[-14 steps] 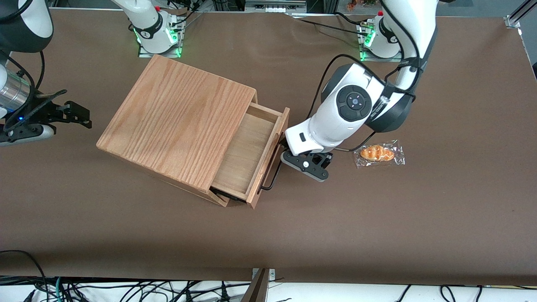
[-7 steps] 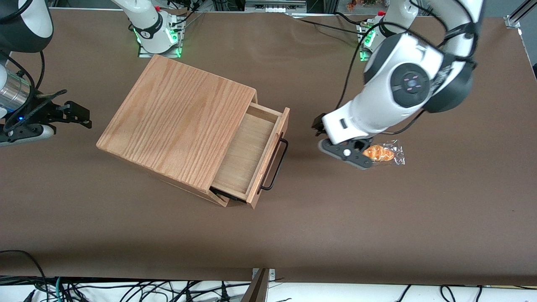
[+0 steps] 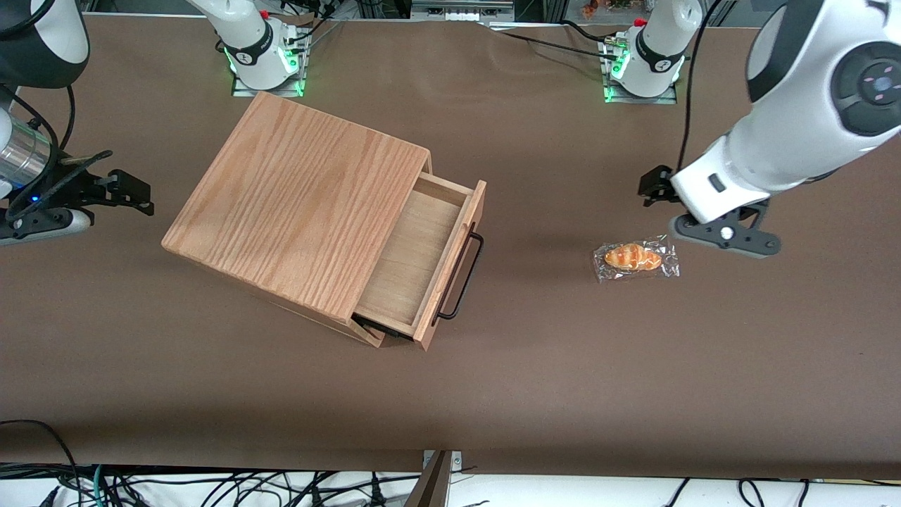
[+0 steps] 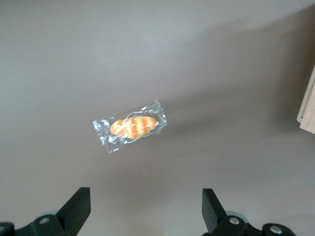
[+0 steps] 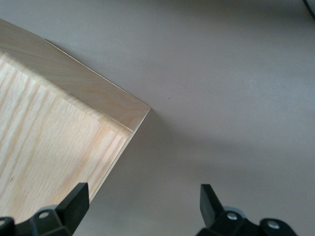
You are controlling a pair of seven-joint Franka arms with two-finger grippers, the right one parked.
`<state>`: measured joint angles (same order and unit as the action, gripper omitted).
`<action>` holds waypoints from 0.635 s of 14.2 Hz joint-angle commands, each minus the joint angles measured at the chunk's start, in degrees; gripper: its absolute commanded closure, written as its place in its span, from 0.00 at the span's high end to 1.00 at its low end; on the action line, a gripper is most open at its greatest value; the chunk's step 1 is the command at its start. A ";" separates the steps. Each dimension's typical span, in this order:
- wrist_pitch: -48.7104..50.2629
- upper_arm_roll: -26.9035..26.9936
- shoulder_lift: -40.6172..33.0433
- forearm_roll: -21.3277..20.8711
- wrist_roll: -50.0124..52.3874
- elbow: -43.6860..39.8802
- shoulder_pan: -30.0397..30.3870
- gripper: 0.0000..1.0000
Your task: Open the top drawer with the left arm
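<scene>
You're looking at a bench [image 3: 633,394] covered in matte brown material, evenly lit, with a darker shadow band along the edge nearest the front camera. Below that edge, black cables [image 3: 211,486] tangle over a white floor. Aluminium framing [image 3: 862,28] shows at the farthest corner. The tool [image 4: 145,209] hangs above bare brown cover toward the working arm's end.

A cabinet [image 3: 299,211] stands on the counter [image 3: 535,366], its top drawer [image 3: 422,264] pulled out toward the working arm's end. A wrapped bread roll [image 3: 635,258] lies on the counter, well apart from the drawer's handle [image 3: 462,277]. The left arm's end effector [image 3: 725,236] hangs above the counter just beside the roll, fingers [image 4: 78,206] spread, holding nothing.
</scene>
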<state>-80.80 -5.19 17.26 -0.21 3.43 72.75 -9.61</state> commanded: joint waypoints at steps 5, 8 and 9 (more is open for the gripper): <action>-14.91 -0.52 -15.68 -0.93 -1.06 23.04 10.39 1.00; -14.74 -0.70 -16.90 -0.93 -0.45 22.96 9.97 1.00; -14.73 -0.70 -17.26 -0.85 -0.97 23.74 10.05 1.00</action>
<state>-94.26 -5.41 2.68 -0.22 2.91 93.29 0.70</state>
